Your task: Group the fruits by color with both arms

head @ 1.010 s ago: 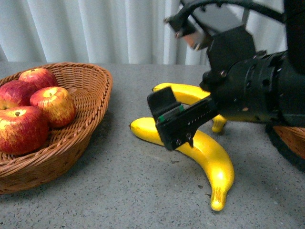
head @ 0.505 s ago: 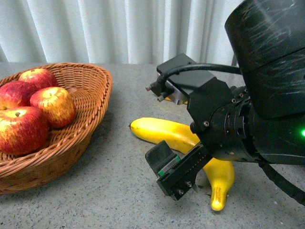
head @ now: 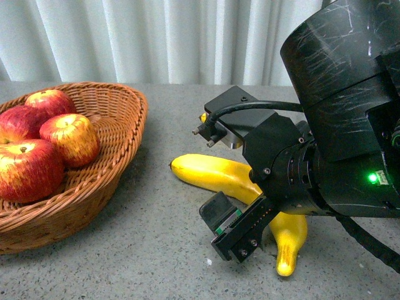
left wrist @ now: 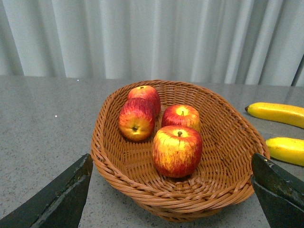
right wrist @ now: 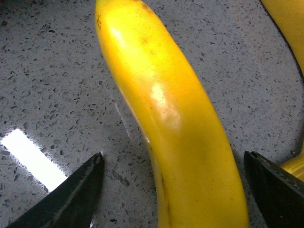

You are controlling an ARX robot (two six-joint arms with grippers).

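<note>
Several red apples streaked yellow (head: 67,136) lie in a brown wicker basket (head: 119,156) at the left. A long yellow banana (head: 209,172) lies on the grey table right of the basket. My right gripper (head: 232,230) is low over its middle. In the right wrist view the right gripper (right wrist: 173,156) is open, one black finger (right wrist: 71,194) on each side of the banana (right wrist: 175,118) and clear of its skin. The left gripper (left wrist: 171,159) is open and empty, hanging before the basket (left wrist: 114,161) and the apples (left wrist: 177,149).
A second banana (right wrist: 289,28) lies close beside the first; only its tip (head: 204,117) shows behind my right arm in the front view. Both bananas (left wrist: 278,113) lie right of the basket in the left wrist view. A pale curtain backs the table.
My right gripper has dropped from above the bananas down to the near banana's middle, still open. The arm now hides the rear banana. Apples and basket have not moved.
</note>
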